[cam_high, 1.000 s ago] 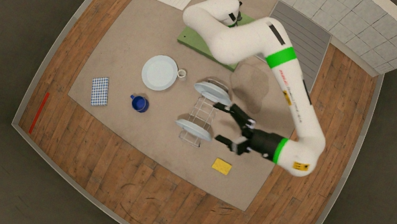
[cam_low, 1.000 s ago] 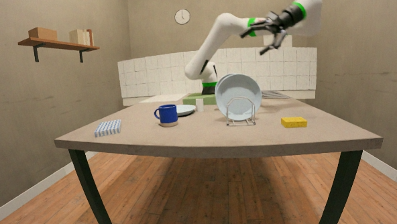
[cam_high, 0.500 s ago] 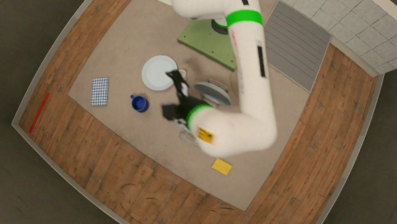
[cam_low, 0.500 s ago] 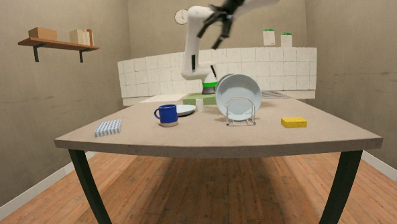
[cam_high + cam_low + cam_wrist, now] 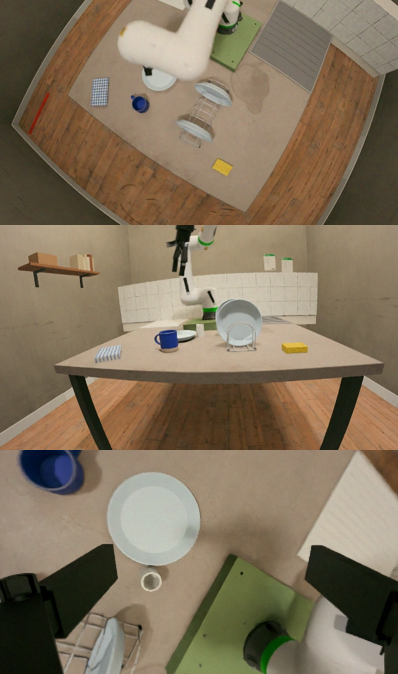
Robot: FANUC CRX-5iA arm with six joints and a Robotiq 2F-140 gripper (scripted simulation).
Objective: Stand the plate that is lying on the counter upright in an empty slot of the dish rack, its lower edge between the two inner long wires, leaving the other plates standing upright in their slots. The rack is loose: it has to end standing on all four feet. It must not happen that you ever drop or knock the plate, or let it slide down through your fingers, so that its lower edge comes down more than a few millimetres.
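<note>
A pale blue plate [image 5: 158, 81] [image 5: 186, 335] [image 5: 153, 518] lies flat on the counter, partly under the arm in the overhead view. The wire dish rack [image 5: 189, 141] [image 5: 228, 339] [image 5: 80, 642] stands to its right on the counter. Two plates stand upright in it, one at each end [image 5: 213, 93] [image 5: 194, 130], with open slots between them. They overlap in the front view [image 5: 239, 317]. My gripper [image 5: 179, 260] [image 5: 211, 562] is open and empty. It hangs high above the counter and looks straight down, with the lying plate a little off to one side of the fingers.
A small white cup [image 5: 151, 581] [image 5: 200, 330] stands right beside the lying plate. A blue mug [image 5: 140, 104] [image 5: 167, 340] [image 5: 50, 469], a checked cloth [image 5: 100, 91] [image 5: 108, 353], a yellow sponge [image 5: 222, 167] [image 5: 294, 347], the green robot base [image 5: 235, 44] [image 5: 235, 610] and a grey draining mat [image 5: 290, 45] are around.
</note>
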